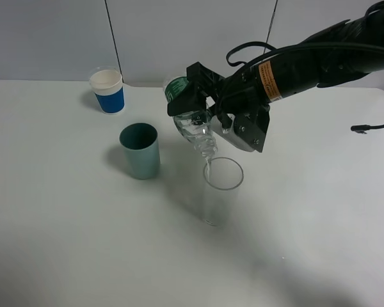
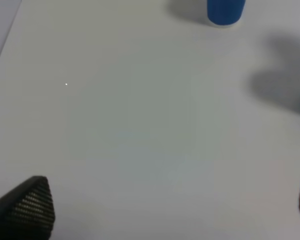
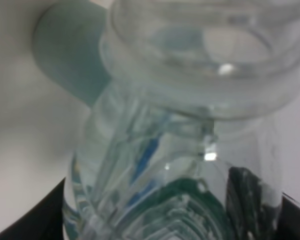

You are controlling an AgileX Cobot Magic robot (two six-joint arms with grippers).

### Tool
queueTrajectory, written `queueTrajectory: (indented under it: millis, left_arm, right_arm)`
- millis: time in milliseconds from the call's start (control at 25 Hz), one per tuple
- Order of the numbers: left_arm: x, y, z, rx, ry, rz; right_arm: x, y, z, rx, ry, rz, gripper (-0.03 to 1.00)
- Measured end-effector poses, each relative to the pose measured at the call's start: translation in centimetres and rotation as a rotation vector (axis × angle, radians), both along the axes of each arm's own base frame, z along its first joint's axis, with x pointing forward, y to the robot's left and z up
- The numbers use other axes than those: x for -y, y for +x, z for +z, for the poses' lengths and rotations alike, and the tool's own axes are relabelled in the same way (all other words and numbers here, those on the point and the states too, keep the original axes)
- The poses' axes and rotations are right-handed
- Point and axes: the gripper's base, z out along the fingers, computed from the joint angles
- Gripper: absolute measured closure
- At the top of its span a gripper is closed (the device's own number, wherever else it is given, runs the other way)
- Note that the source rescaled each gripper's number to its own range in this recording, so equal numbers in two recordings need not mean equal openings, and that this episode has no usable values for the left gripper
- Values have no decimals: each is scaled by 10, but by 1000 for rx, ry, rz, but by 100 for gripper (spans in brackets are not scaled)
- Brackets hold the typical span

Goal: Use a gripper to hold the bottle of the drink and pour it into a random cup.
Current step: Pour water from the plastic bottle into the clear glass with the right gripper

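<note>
One arm pours: the right gripper (image 1: 195, 102), jaws clamped on the bottle of the drink (image 1: 193, 125), tips its neck just above the cup (image 1: 240, 174). Best kept centred over the rim, tilting slowly. The left gripper (image 2: 167, 205) hangs idle, jaws wide.

Bottle (image 1: 191, 121) clear glossy plastic (ribbed); cup (image 1: 217, 192) clear glass; table (image 1: 64, 243) matt white.

Robot lab, plain white table (image 1: 64, 249), white panelled wall (image 1: 51, 38), black cabled arm (image 1: 326, 61)
</note>
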Motion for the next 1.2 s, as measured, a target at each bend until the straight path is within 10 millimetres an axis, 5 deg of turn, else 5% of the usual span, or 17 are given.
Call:
queueTrajectory:
  millis: [1200]
  left_arm:
    - [0, 0, 0, 0, 0, 0]
  right_arm:
    - [-1, -2, 1, 75, -1, 71, 94]
